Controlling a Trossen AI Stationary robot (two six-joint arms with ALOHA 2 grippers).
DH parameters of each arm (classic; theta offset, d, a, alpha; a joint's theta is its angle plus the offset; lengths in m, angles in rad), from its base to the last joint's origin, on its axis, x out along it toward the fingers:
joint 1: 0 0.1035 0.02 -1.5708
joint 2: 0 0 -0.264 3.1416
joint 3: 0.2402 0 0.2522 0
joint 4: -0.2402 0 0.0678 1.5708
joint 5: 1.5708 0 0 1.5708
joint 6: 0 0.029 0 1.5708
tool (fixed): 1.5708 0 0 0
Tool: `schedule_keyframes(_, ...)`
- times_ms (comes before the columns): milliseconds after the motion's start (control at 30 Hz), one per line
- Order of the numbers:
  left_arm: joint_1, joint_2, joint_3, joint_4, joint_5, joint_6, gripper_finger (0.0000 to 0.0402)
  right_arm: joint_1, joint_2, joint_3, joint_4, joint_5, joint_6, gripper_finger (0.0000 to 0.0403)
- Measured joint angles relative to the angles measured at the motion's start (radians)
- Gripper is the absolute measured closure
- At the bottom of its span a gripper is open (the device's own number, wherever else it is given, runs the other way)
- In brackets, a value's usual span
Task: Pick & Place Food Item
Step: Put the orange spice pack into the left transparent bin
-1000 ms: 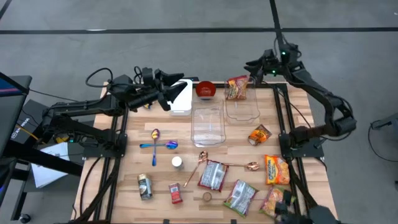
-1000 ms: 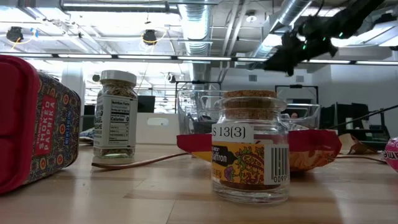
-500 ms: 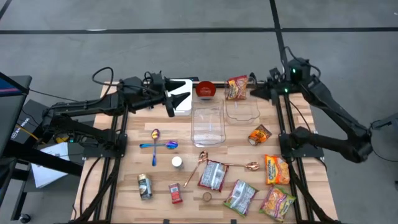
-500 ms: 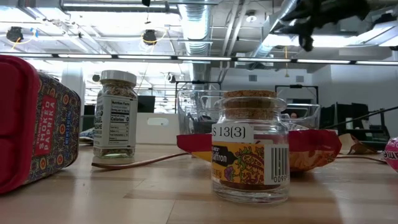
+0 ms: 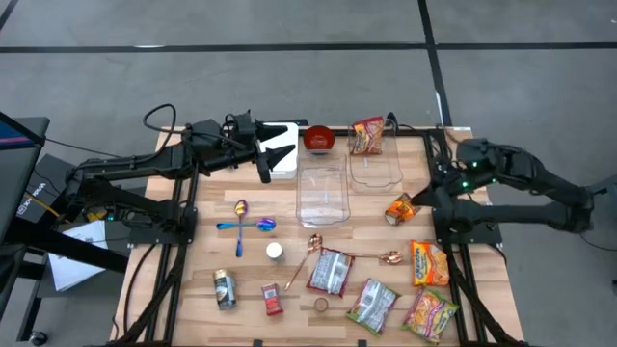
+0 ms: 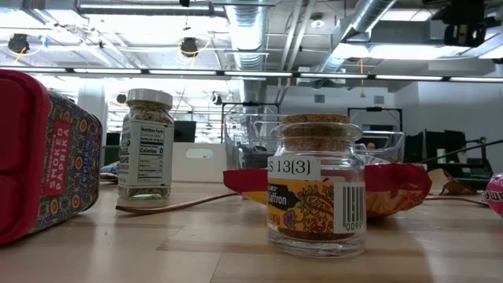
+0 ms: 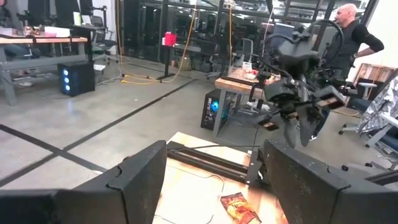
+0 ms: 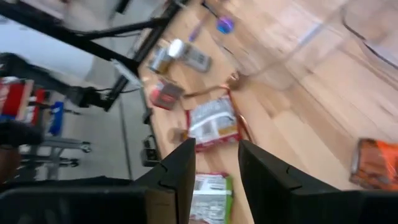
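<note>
Several food packets lie on the wooden table [image 5: 217,226]: an orange one [image 5: 403,208] near the right edge, a silver one [image 5: 330,272], a green one [image 5: 373,304] and noodle packs [image 5: 429,262]. Another packet [image 5: 366,135] lies in the far clear tub [image 5: 376,172]. My right gripper [image 5: 422,198] hovers just right of the orange packet, tipped downward, open, with nothing between its fingers [image 8: 216,146]. My left gripper [image 5: 273,157] hangs level above a white box [image 5: 281,145] at the far left, open and empty [image 7: 214,162].
A second clear tub [image 5: 322,193] stands mid-table, with a red bowl [image 5: 319,140] behind it. Spoons [image 5: 241,224], a can [image 5: 225,287], a cork-stoppered jar [image 6: 317,189], a spice jar [image 6: 147,144] and a red tin [image 6: 47,153] occupy the near half. A person [image 7: 348,28] stands beyond the table.
My right arm has swung from above the far right corner toward the near edge along the table's right side. Its gripper has rolled, tipped downward and come to hover by the orange packet. My left gripper has turned a little above the white box.
</note>
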Motion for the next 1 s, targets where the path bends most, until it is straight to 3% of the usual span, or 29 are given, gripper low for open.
schedule_keyframes(100,0.000,0.000,0.000,-0.014,0.000,0.001,0.0137,0.126,0.025,0.000,0.001,0.137,0.058,0.0287)
schedule_keyframes(267,-0.008,0.000,0.000,-0.078,0.005,0.023,0.0137,0.297,0.148,0.000,0.002,0.280,0.090,0.0287)
schedule_keyframes(500,-0.009,0.000,0.000,-0.107,0.010,0.023,0.0137,0.408,0.376,-0.001,-0.123,0.487,0.231,0.0287)
schedule_keyframes(700,-0.009,0.000,0.000,-0.105,0.011,0.054,0.0137,0.406,0.578,-0.001,-0.173,0.513,0.358,0.0287)
schedule_keyframes(1000,-0.009,0.000,0.000,-0.103,0.036,0.048,0.0137,0.407,0.833,0.000,-0.157,0.511,0.422,0.0287)
